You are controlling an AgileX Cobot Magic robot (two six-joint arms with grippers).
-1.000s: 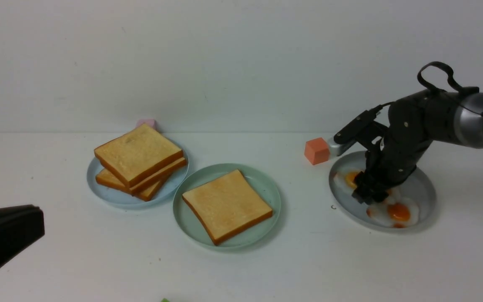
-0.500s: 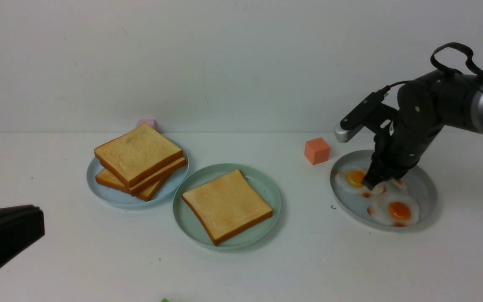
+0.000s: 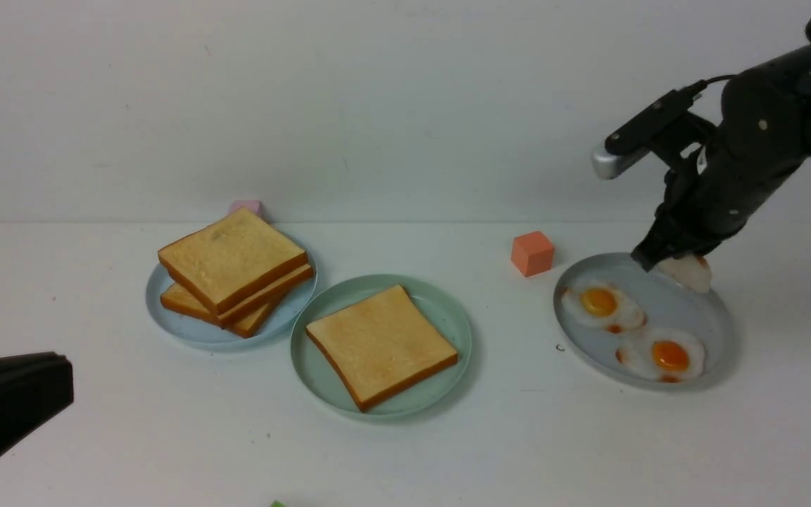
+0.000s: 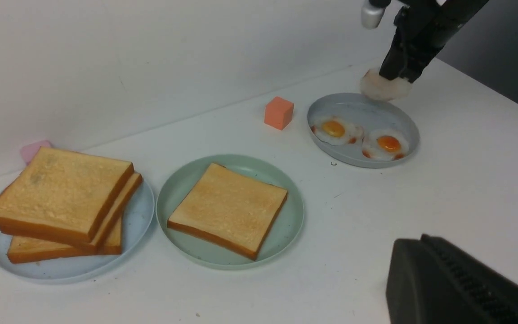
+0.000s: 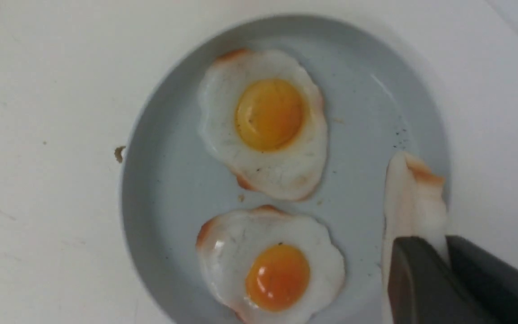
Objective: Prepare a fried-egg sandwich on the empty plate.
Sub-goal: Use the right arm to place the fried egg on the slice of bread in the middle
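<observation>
The pale mint-green plate (image 3: 448, 310) (image 4: 292, 216) sits mid-table with one toast slice (image 3: 381, 345) (image 4: 227, 209) lying on it; no fried-egg sandwich is in view. My right gripper (image 3: 659, 259) (image 5: 443, 245) is shut on the white edge of a fried egg (image 3: 688, 271) (image 5: 414, 202) (image 4: 382, 87), which hangs above the far rim of the grey plate (image 3: 712, 310) (image 5: 169, 189). Two more eggs (image 3: 599, 304) (image 3: 666, 354) lie on that plate. My left gripper (image 3: 60, 373) (image 4: 407, 245) is shut and holds nothing, raised at the near left.
A light blue plate (image 3: 194, 331) left of the mint one carries a stack of toast slices (image 3: 233, 267). An orange cube (image 3: 532, 253) stands beside the grey plate, and a pink block (image 3: 246, 207) behind the stack. A wall closes the table's far side.
My right gripper shut on an egg on the grey plate, then rose up and to the right with the egg hanging from it. The left arm stayed put.
</observation>
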